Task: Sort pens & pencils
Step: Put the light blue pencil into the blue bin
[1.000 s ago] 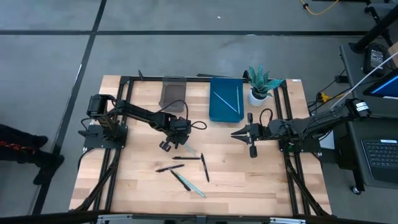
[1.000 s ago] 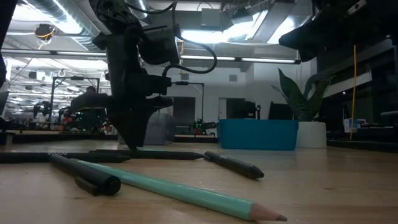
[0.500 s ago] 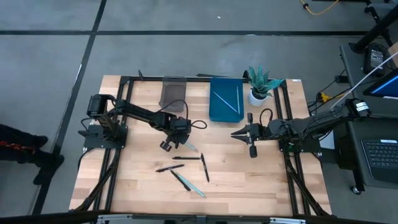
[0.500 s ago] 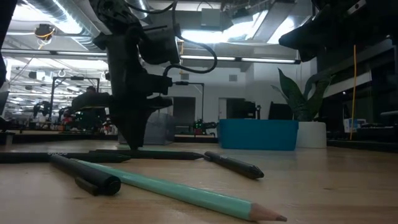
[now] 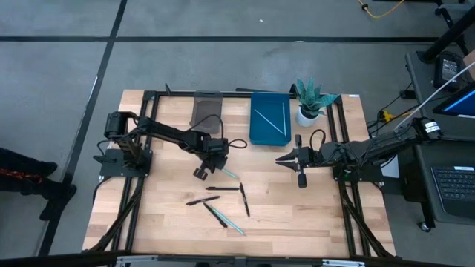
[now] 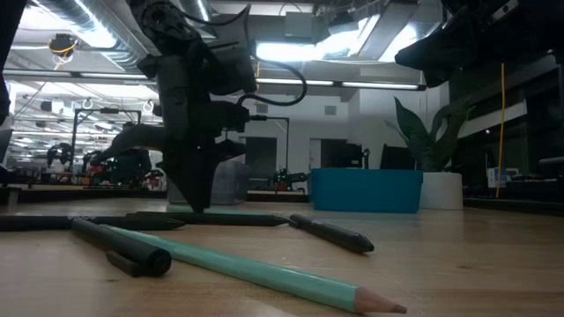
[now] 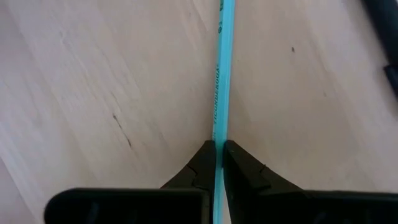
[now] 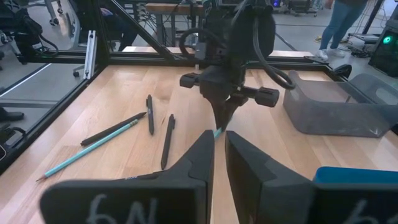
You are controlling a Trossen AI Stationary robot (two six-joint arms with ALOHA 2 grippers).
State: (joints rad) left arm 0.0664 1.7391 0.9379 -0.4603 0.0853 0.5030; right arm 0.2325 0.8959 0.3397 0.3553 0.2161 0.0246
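My left gripper stands near the table's middle, pointing down, shut on a pale teal pencil that runs on toward the table's right and near side. The left wrist view shows that pencil running out from between the fingers. Several more sticks lie flat nearer the near edge: black pens and a teal pencil. Two more teal pencils lie in the blue tray. My right gripper waits right of centre, slightly open and touching nothing. My left gripper pinches the teal pencil near one end between its two fingers, coming from above and pointing down. The pencil's length runs straight out ahead between the fingertips. In the low view the pencil lies level at table height; whether it is lifted clear I cannot tell.
A blue tray and a grey tray sit at the far edge, with a potted plant right of the blue tray. Black cables loop off both arms. Bare wood lies between the two grippers and along the table's left side.
My left gripper has shifted slightly toward the table's right, staying low over the wood. The teal pencil's free end has moved a little with it.
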